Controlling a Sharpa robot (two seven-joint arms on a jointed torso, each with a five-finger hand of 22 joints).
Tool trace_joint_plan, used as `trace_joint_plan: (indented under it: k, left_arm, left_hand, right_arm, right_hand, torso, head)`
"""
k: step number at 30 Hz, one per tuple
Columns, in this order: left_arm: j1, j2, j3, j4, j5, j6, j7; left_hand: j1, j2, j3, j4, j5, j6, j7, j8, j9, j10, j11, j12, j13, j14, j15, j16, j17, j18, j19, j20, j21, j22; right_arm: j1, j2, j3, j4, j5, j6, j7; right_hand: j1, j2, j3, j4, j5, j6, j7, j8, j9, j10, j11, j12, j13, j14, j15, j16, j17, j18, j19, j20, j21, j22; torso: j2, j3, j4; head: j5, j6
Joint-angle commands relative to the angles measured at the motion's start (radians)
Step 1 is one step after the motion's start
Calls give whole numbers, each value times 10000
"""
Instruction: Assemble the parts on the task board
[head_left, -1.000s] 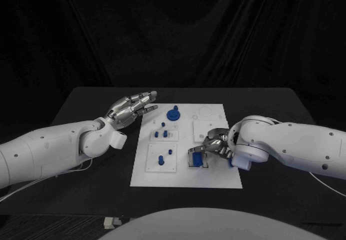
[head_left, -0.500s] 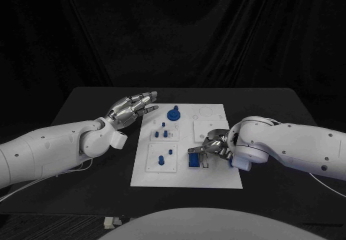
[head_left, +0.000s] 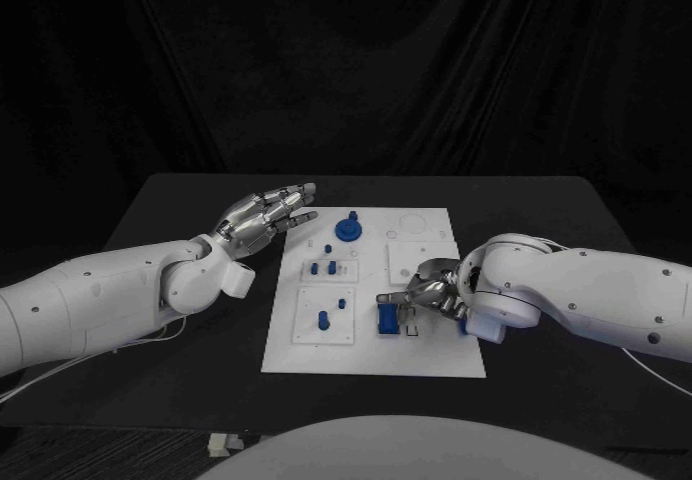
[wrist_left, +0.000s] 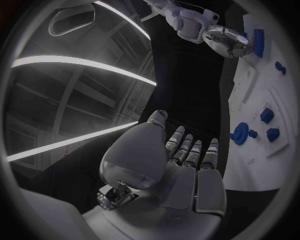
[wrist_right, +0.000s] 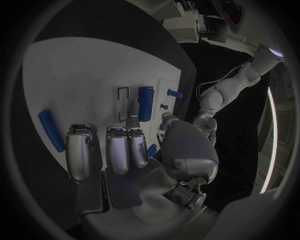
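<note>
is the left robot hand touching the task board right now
Apart. In the head view the left robot hand hangs open beside the board, with its fingertips reaching over the board's back left corner.

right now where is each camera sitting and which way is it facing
Head view: on the robot's head, facing down at the white task board on the black table; both arms show.
Left wrist view: behind the silver left hand, facing past its spread fingers along the board.
Right wrist view: behind the silver right hand, facing down at the board.
All share the long blue block.
</note>
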Motion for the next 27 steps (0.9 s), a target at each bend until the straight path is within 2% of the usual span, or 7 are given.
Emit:
trace_joint_plan:
  k: [1, 5, 9, 11, 17, 19, 27]
  left_arm:
    - [-15, 9, 11, 9, 15, 133, 87]
    - [-15, 11, 11, 7, 15, 131, 91]
    - [-16, -2, 11, 8, 15, 119, 93]
    - [-16, -16, 11, 10, 15, 105, 91]
    - [-17, -28, 11, -4, 15, 77, 79]
    - [-17, -19, 11, -10, 15, 78, 77]
    - [-18, 35, 11, -33, 15, 108, 61]
  left_hand:
    - [11, 60, 71, 4, 43, 90, 411, 41, 13, 43, 58, 65, 8, -9, 42, 29, 4, 24, 68, -32, 64, 15]
    - [11, 61, 78, 4, 43, 93, 411, 45, 14, 43, 59, 72, 8, -7, 43, 39, 5, 23, 75, -31, 68, 32]
    - [12, 61, 80, 4, 43, 100, 412, 48, 15, 45, 59, 79, 9, -7, 44, 38, 5, 23, 79, -31, 70, 39]
    - [12, 61, 80, 4, 43, 100, 412, 48, 15, 45, 59, 79, 9, -7, 44, 38, 5, 23, 79, -31, 70, 39]
    - [11, 57, 84, 4, 42, 117, 413, 55, 17, 48, 61, 95, 10, -5, 45, 49, 7, 22, 85, -31, 73, 51]
    - [11, 57, 84, 4, 42, 117, 413, 55, 17, 48, 61, 95, 10, -5, 45, 49, 7, 22, 85, -31, 73, 51]
    - [11, 57, 84, 4, 42, 117, 413, 55, 17, 48, 61, 95, 10, -5, 45, 49, 7, 22, 85, -31, 73, 51]
  right_arm:
    - [-37, -146, -15, 102, -61, -567, 173]
    - [16, -479, -13, 441, -60, -1042, 684]
    - [261, -883, -13, 719, -60, -1208, 965]
    - [456, -1120, -13, 815, -67, -1169, 969]
    - [975, -1743, -14, 856, -874, -785, 682]
    - [1035, -1855, -15, 814, -1108, -599, 510]
    - [1032, -2067, -18, 606, -2041, 337, -190]
  right_hand:
    - [-125, 20, -88, 10, -9, -23, -22, 73, 27, 1047, 64, 53, 2635, 1040, 65, 55, 2634, 102, 742, 46, -8, 2396]
    - [-99, 116, -188, 20, 116, 42, -53, 210, 83, 1047, 37, 53, 2635, 1040, 46, 55, 2634, 88, 768, 33, 41, 2415]
    - [65, 224, -290, -7, 284, 114, -104, 395, 154, 1047, -5, 53, 2635, 1040, 8, 55, 2634, 76, 793, 0, 86, 2432]
    - [308, 324, -319, -56, 721, 127, -128, 466, 136, 1047, -28, 53, 2635, 1040, -16, 55, 2634, 69, 806, -26, 112, 2441]
    - [1267, 241, -445, -520, 1551, 227, -147, 404, -217, 1047, -47, 53, 2635, 1040, -36, 55, 2634, 80, 785, -52, 77, 2427]
    - [1651, 257, -407, -742, 2024, 309, -161, 352, -367, 1047, -57, 53, 2635, 1040, -47, 55, 2634, 83, 778, -61, 66, 2422]
    - [2415, 341, -294, -1209, 2692, 791, -273, 142, -864, 1047, -165, 53, 2635, 981, -140, -77, 2380, 111, 728, -133, -32, 2385]
  torso:
    - [2, 2, 1]
    - [1, 1, -2]
    - [1, 0, -2]
    - [1, 0, 0]
    - [-1, 0, 1]
    - [-2, 0, -5]
    - [1, 0, 0]
  head:
    - [-14, 2]
    - [7, 2]
    - [3, 2]
    - [1, 2]
    - [-57, 2]
    - [-62, 2]
    - [-107, 2]
